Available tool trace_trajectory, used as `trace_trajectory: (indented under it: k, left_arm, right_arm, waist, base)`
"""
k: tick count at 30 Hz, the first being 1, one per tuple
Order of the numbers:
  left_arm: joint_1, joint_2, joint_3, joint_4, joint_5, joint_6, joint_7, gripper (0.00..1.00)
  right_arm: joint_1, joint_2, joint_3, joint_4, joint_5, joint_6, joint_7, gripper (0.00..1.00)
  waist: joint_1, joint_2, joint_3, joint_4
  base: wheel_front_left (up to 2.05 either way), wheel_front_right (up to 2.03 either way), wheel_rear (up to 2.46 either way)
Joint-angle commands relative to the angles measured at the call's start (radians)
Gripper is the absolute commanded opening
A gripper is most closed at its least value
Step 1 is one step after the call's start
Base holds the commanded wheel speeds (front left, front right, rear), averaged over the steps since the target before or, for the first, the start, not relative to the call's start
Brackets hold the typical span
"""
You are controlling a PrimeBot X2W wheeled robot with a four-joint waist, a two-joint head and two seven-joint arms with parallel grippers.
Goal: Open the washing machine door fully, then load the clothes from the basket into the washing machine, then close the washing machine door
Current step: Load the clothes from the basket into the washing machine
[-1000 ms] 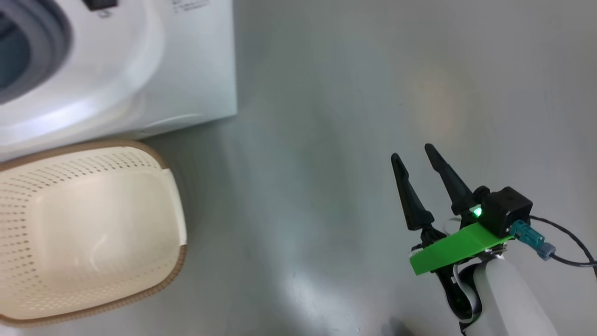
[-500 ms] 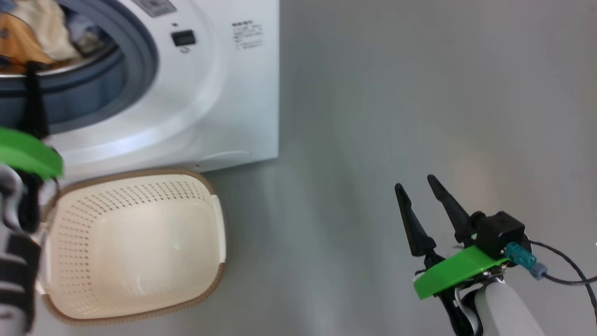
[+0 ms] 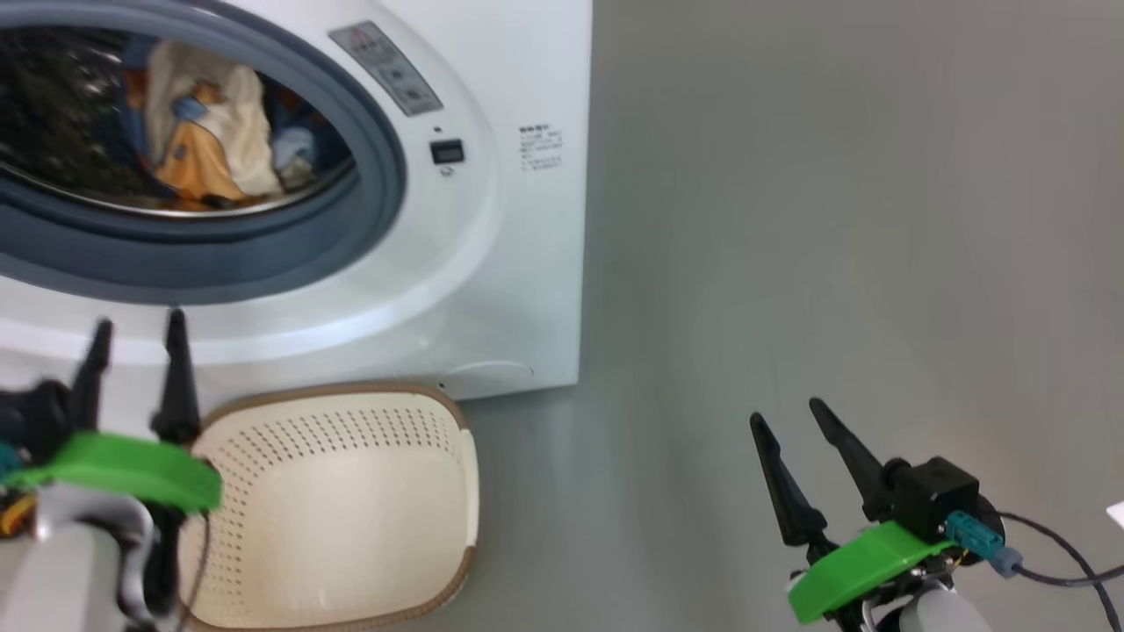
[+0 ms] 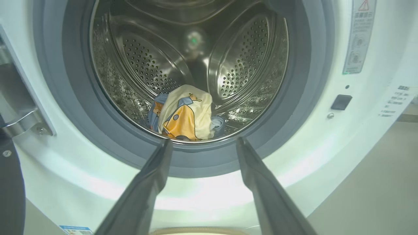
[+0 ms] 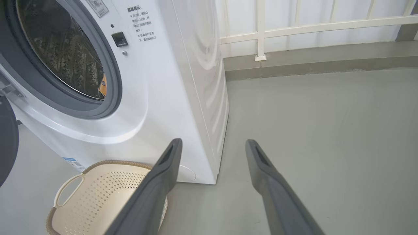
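The washing machine (image 3: 518, 263) stands with its mouth uncovered, and the clothes (image 3: 206, 145) lie inside the steel drum: a cream garment with an orange print over a light blue one (image 4: 184, 112). A dark edge of the washing machine door (image 5: 6, 140) shows swung out at the left. The cream basket (image 3: 338, 392) sits on the floor before the machine, with nothing in it. My left gripper (image 3: 140, 321) is open just left of the basket and points at the drum opening (image 4: 203, 141), holding nothing. My right gripper (image 3: 786, 412) is open over bare floor, right of the machine (image 5: 213, 141).
Grey floor (image 3: 834, 219) stretches to the right of the machine. A white railing and low kerb (image 5: 261, 32) run behind it. The steel door hinge (image 4: 23, 120) sits on the left of the opening. A cable (image 3: 1062, 562) trails from my right wrist.
The head camera has swung up and left, bringing the drum opening and the clothes into view. My left gripper has come into the picture at the lower left. Both grippers stay open.
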Motion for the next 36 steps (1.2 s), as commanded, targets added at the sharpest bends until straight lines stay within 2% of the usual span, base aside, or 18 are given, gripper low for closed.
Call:
trace_trajectory:
  k: [1, 21, 36]
  left_arm:
    - [0.040, 0.023, 0.037, -0.054, 0.016, 0.010, -0.006, 1.00]
    - [0.381, -0.083, 0.068, -0.293, 0.095, 0.093, -0.006, 1.00]
    - [0.465, -0.141, 0.069, -0.341, 0.146, 0.097, -0.006, 1.00]
  right_arm:
    - [0.016, -0.001, 0.024, -0.019, 0.006, 0.002, -0.012, 1.00]
    - [0.079, 0.007, 0.002, -0.047, 0.031, 0.002, -0.012, 1.00]
    - [0.085, 0.011, -0.004, -0.065, 0.039, 0.002, -0.012, 1.00]
  waist:
    - [0.0000, -0.0001, -0.067, 0.039]
    - [0.0000, -0.0001, -0.230, 0.049]
    - [0.0000, -0.0001, -0.259, 0.052]
  base:
    - [0.00, 0.00, 0.00]
    - [0.00, 0.00, 0.00]
    - [0.00, 0.00, 0.00]
